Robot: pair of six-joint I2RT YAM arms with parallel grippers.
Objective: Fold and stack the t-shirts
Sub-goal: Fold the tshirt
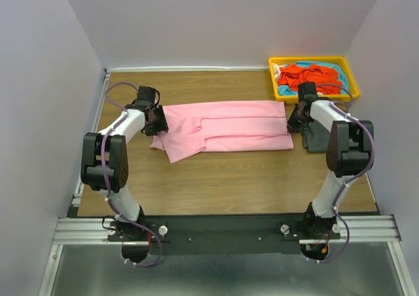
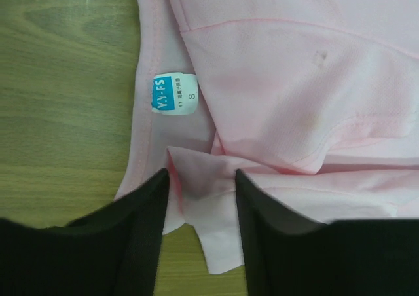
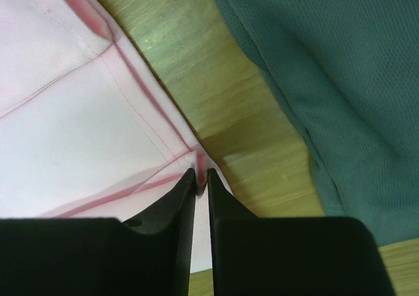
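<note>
A light pink cotton t-shirt (image 1: pixel 226 131) lies spread and partly folded lengthwise across the middle of a brown wood-grain table (image 1: pixel 229 178); every place below is given from this shirt. At its left end, by the collar, the left gripper (image 1: pixel 156 122) sits low over the cloth; in the left wrist view its two black fingers (image 2: pixel 141 243) stand apart, with a loose fold of pink fabric lying between them, unpinched; a small white-and-blue neck label (image 2: pixel 174 93) marked S shows just beyond them. At the shirt's right end the right gripper (image 1: pixel 294 121) is down at the hem; in the right wrist view its jaws are almost together, nipping the hem corner of the pink cloth. Just beside that right end lies a dark grey cotton t-shirt (image 1: pixel 315 141), with a strip of bare wood between the two. Beyond the right end, at the far corner, a yellow plastic tray (image 1: pixel 273 80) holds an orange-red cotton t-shirt (image 1: pixel 298 78) bunched over a turquoise cotton t-shirt (image 1: pixel 329 67).
</note>
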